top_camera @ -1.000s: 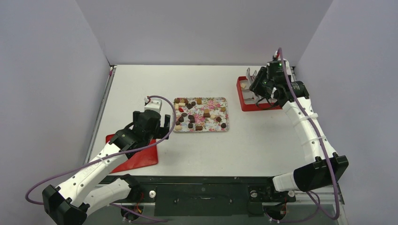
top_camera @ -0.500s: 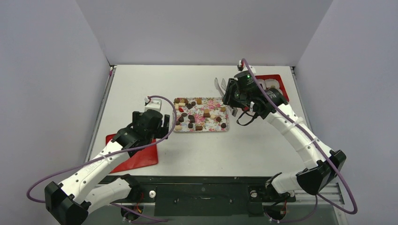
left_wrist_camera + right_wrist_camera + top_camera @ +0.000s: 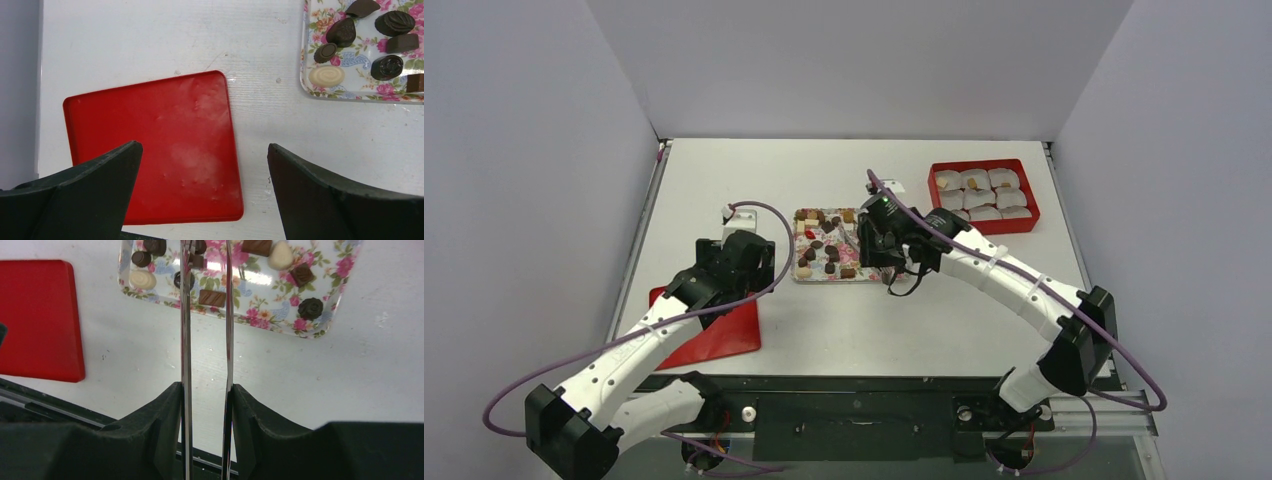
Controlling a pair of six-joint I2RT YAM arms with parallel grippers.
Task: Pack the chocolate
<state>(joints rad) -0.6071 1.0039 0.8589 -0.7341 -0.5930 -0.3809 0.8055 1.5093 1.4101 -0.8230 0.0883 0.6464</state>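
The chocolate (image 3: pixel 830 254) lies as several dark, tan and cream pieces on a flower-patterned tray (image 3: pixel 796 275) at the table's middle. It also shows in the left wrist view (image 3: pixel 387 66) and the right wrist view (image 3: pixel 212 297). My right gripper (image 3: pixel 871 243) (image 3: pixel 206 390) is shut on metal tongs (image 3: pixel 186 340). The tong blades stand a little apart, with their tips over the tray's pieces (image 3: pixel 844 236). My left gripper (image 3: pixel 749 262) (image 3: pixel 202 150) is open and empty, above the right edge of a red lid (image 3: pixel 150 150).
A red box (image 3: pixel 1034 195) of white paper cups stands at the back right; a couple of cups hold a tan piece. The red lid (image 3: pixel 714 335) lies flat at the front left. Grey walls close in the left, back and right.
My right arm has swung left from the red box to the flower tray, carrying the tongs. My left arm has barely moved.
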